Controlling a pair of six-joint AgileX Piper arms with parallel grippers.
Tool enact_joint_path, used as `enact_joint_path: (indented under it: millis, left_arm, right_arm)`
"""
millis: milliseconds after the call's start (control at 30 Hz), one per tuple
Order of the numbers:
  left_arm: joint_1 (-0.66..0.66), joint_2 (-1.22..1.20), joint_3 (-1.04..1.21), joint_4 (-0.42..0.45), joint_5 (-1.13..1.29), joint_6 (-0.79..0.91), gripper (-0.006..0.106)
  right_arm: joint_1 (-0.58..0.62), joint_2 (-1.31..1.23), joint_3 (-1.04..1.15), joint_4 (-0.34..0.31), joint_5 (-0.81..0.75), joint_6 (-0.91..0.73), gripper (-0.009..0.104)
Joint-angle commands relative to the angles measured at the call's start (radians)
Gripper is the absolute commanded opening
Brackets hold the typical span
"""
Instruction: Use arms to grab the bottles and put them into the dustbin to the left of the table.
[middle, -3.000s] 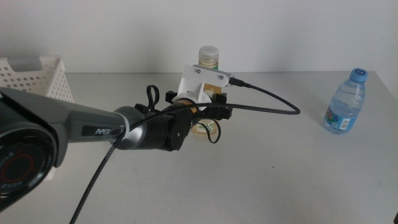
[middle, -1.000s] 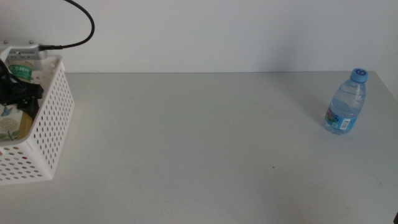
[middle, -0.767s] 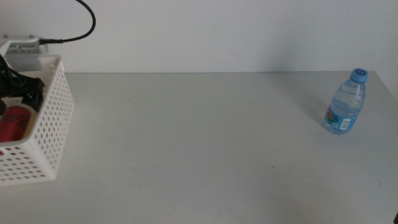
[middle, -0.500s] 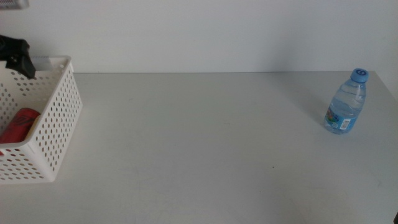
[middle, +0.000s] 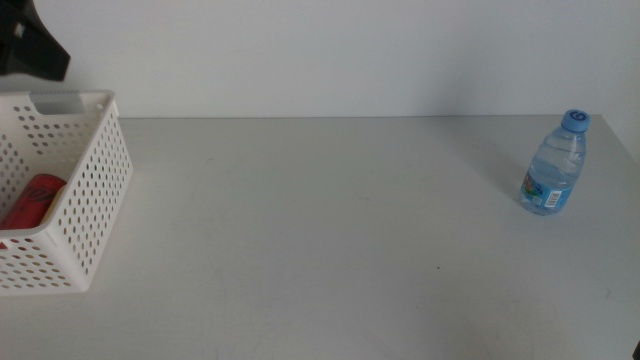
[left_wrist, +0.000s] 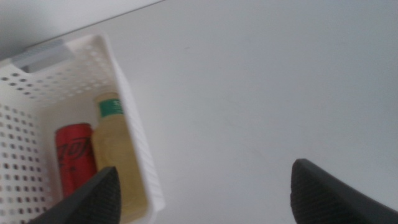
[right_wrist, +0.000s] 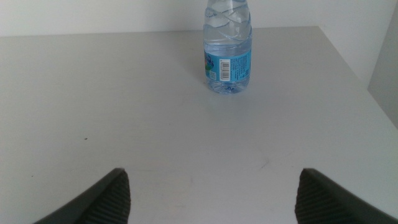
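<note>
The white dustbin (middle: 95, 190) stands at the table's left edge. In the left wrist view the dustbin (left_wrist: 134, 143) holds the yellowish tea bottle (left_wrist: 115, 155) and the red soda can (left_wrist: 76, 158), both lying flat. The can (middle: 35, 198) also shows in the middle view. My left gripper (left_wrist: 205, 193) is open and empty, high above the bin; part of it (middle: 35, 45) shows at the top left of the middle view. The blue-capped water bottle (middle: 553, 165) stands upright at the far right. My right gripper (right_wrist: 211, 196) is open and faces the bottle (right_wrist: 227, 46) from a distance.
The off-white table (middle: 320, 230) stretches between the bin and the water bottle. A pale wall stands behind it. The table's right edge (right_wrist: 348, 65) runs close to the water bottle.
My left arm carried the tea bottle from the table's middle to the bin, let it go inside, and has since risen up and out toward the top left.
</note>
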Motion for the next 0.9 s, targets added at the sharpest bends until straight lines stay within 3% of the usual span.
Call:
enact_joint_path:
  millis: [0, 133, 300, 500, 667, 867]
  left_arm:
    - [-0.073, -0.100, 0.058, -0.015, -0.043, -0.062, 0.094]
    - [-0.207, -0.252, 0.293, -0.003, -0.240, -0.137, 0.094]
    - [-0.350, -0.447, 0.595, 0.091, -0.469, -0.239, 0.094]
    - [-0.392, -0.682, 0.887, 0.109, -0.653, -0.344, 0.094]
    - [-0.392, -0.794, 0.973, 0.106, -0.642, -0.342, 0.094]
    - [-0.392, -0.834, 0.975, 0.031, -0.637, -0.333, 0.094]
  right_arm:
    - [-0.007, -0.021, -0.010, -0.005, -0.071, -0.009, 0.068]
    - [-0.007, -0.021, -0.010, -0.005, -0.071, -0.009, 0.068]
    - [-0.007, -0.021, -0.010, -0.005, -0.071, -0.009, 0.068]
    - [-0.007, -0.021, -0.010, -0.005, -0.071, -0.009, 0.068]
    - [-0.007, -0.021, -0.010, -0.005, -0.071, -0.009, 0.068]
    - [-0.007, -0.021, -0.010, -0.005, -0.071, -0.009, 0.068]
